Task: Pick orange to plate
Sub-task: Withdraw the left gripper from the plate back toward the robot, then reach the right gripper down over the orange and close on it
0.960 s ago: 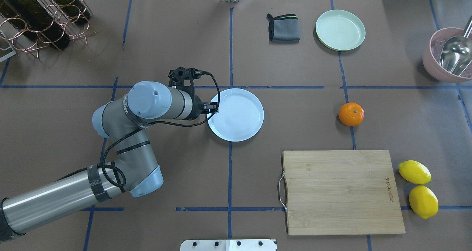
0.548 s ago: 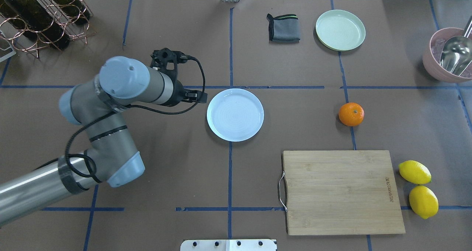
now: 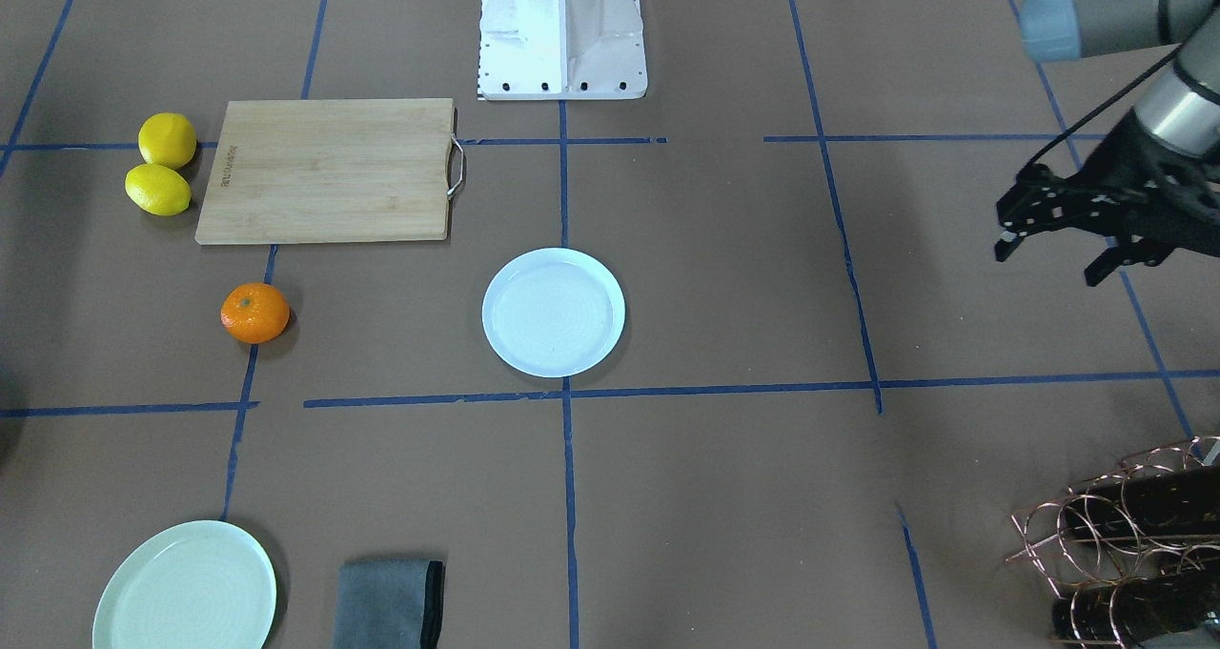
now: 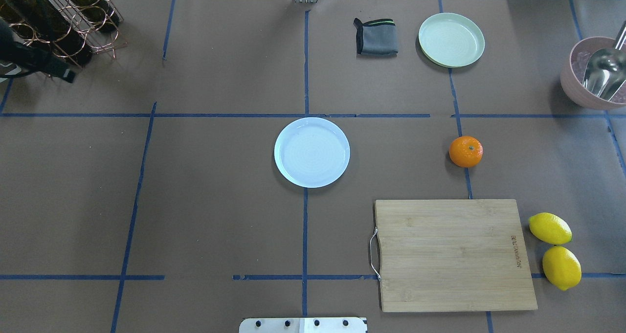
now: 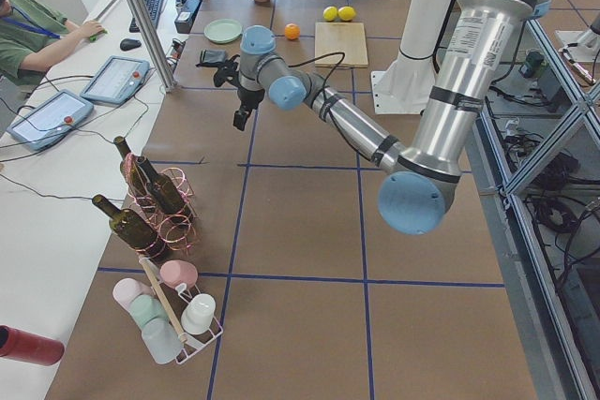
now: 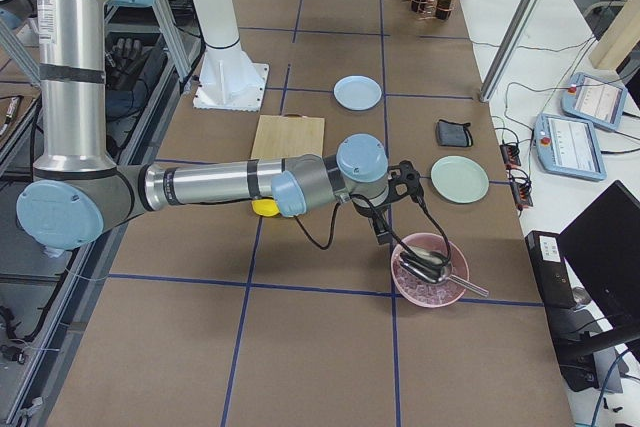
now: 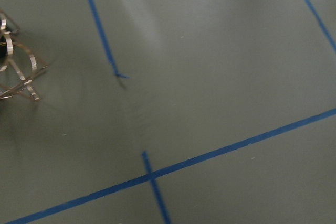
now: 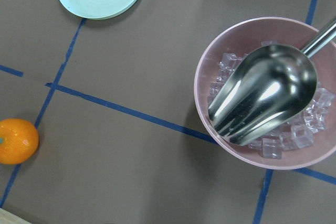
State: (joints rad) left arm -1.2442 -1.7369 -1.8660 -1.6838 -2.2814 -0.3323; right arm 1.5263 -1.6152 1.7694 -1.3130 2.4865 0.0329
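The orange (image 4: 465, 151) lies on the brown table to the right of the plate (image 4: 312, 152), which is bare; both also show in the front view, the orange (image 3: 254, 313) and the plate (image 3: 553, 312). My left gripper (image 3: 1048, 260) hangs open and holds nothing, far off to the plate's left near the wine rack. In the overhead view only one finger (image 4: 66, 75) of it shows. My right gripper (image 6: 385, 232) hovers by the pink bowl; it is open. Its wrist camera sees the orange (image 8: 17, 141) at lower left.
A mint-green plate (image 4: 451, 39) and a folded grey cloth (image 4: 375, 37) sit at the back. A wooden cutting board (image 4: 452, 255) and two lemons (image 4: 549, 228) lie in front of the orange. A pink bowl (image 8: 198, 85) holds ice and a metal scoop. A wine rack (image 4: 58, 20) stands back left.
The left arm has swung away from the plate's left edge toward the back-left corner and is almost out of the overhead view. Orange and plate have not moved.
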